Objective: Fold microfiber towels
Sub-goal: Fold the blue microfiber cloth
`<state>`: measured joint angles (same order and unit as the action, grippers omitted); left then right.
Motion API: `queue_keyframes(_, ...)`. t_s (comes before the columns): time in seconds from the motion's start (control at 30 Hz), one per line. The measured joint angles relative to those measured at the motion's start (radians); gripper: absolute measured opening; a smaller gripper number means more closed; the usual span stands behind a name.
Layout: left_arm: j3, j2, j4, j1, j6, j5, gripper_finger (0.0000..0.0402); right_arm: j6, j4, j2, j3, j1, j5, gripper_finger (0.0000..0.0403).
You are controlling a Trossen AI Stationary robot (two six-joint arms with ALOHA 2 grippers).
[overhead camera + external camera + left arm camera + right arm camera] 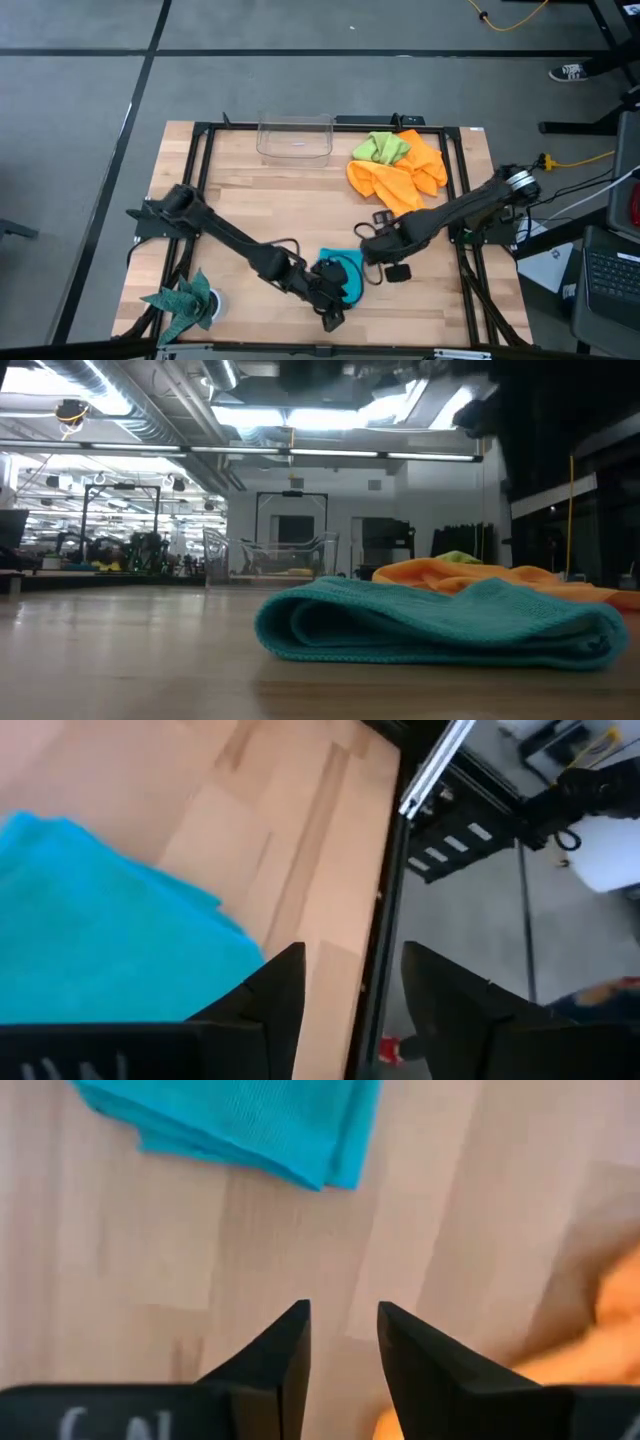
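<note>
A turquoise microfiber towel (347, 276) lies folded on the wood table near its front edge, its rounded fold showing in the low view (440, 622). My left gripper (352, 960) hovers open above the towel's near side (100, 930), with nothing between its fingers. My right gripper (343, 1310) points down, open, over bare wood just right of the towel (240, 1125). Two orange towels (400, 175) and a lime-green one (380, 148) lie crumpled in a heap at the back right.
A clear plastic bin (295, 137) stands at the table's far edge, left of the heap. A green spiky-leaved plant in a white pot sits at the front left corner. A black frame rail (385, 920) runs along the table's edges. Bare wood lies left of centre.
</note>
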<state>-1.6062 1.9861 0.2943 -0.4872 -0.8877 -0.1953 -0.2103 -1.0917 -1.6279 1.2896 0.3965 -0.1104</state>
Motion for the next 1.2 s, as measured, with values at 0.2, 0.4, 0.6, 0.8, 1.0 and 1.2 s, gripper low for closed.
queue_keyframes(0.2, 0.0, -0.132, 0.217, -0.009, 0.007, -0.115, 0.0158, -0.22, 0.039, 0.205, -0.027, 0.0, -0.059, 0.0122)
queue_keyframes(0.4, 0.0, -0.188, 0.334, -0.027, 0.011, -0.196, 0.0158, -0.477, 0.189, 0.393, -0.265, 0.0, -0.07, 0.0122)
queue_keyframes(0.6, 0.058, -0.133, 0.353, -0.016, 0.084, -0.131, 0.0158, -0.775, 0.674, 0.46, -0.583, 0.024, 0.015, 0.0122)
queue_keyframes(0.8, 0.189, -0.074, 0.307, -0.008, 0.055, -0.131, 0.0158, -0.977, 1.007, 0.362, -0.717, 0.077, -0.164, 0.0122)
queue_keyframes(1.0, 0.275, -0.045, 0.177, -0.009, 0.038, -0.139, 0.0158, -1.074, 1.036, 0.253, -0.699, 0.093, -0.188, 0.0122)
queue_keyframes(1.2, 0.293, -0.039, 0.166, 0.0, 0.026, -0.157, 0.0158, -1.131, 1.046, 0.16, -0.656, 0.093, -0.161, 0.0122)
